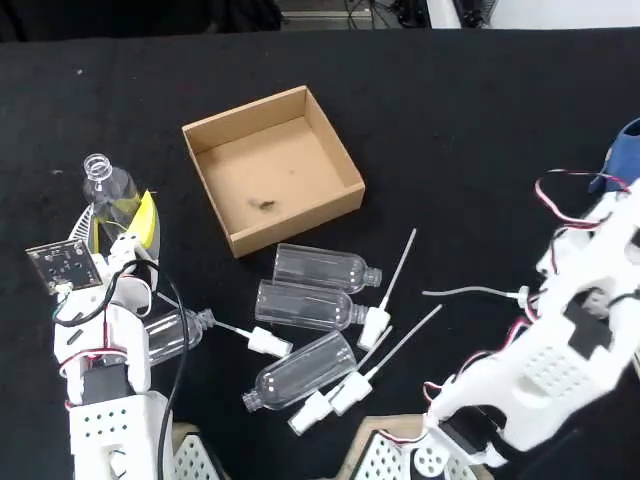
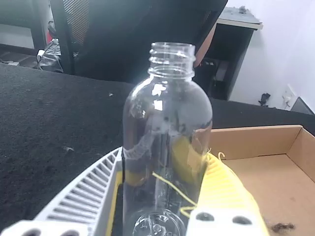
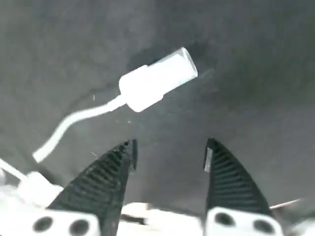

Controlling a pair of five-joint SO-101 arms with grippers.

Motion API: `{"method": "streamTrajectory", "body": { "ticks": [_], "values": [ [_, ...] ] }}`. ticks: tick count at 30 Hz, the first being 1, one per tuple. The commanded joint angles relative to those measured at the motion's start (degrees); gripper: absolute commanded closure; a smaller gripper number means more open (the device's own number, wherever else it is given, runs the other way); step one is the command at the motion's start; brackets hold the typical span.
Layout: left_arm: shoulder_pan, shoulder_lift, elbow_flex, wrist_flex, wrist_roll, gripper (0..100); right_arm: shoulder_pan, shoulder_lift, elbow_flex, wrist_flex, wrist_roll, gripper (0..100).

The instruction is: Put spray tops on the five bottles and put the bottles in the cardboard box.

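My left gripper point(image 1: 120, 222) is shut on a clear uncapped bottle point(image 1: 105, 188) and holds it upright at the table's left; the bottle point(image 2: 167, 147) stands between a yellow finger point(image 2: 224, 189) and a white one. Three bottles point(image 1: 322, 267) lie in the middle without tops, and another point(image 1: 172, 335) lies by the left arm. My right gripper point(image 3: 170, 147) is open just above the cloth, with a white spray top point(image 3: 157, 81) and its tube lying beyond the fingertips. The same spray top point(image 1: 521, 294) lies at the right. The cardboard box point(image 1: 225, 125) is empty.
Several loose spray tops with long tubes point(image 1: 372, 326) point(image 1: 345, 390) point(image 1: 266, 342) lie among the bottles at the table's front centre. A blue object point(image 1: 625, 150) sits at the right edge. The box wall point(image 2: 256, 140) rises to the right of the held bottle.
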Motion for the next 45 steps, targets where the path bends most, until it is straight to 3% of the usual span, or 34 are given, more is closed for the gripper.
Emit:
{"method": "streamTrajectory", "body": {
  "ticks": [1,8,21,34,45],
  "values": [
    [-0.04,-1.05,1.36,-1.23,0.18,97,-0.88,4.79,-6.29,0.18,-12.40,79.3],
    [-0.04,-1.05,1.36,-1.23,0.18,97,0.00,14.55,-20.44,0.53,-16.09,79.3],
    [-0.04,-1.05,1.36,-1.32,0.18,97,-1.58,12.79,-24.75,2.99,-16.44,79.6],
    [-0.04,-1.05,1.36,-1.32,0.18,97,-11.96,11.74,-36.79,3.69,-32.26,79.4],
    [-0.04,-1.05,1.36,-1.32,0.09,97,-14.07,20.09,-40.84,-1.49,-48.00,79.4]
  ]
}}
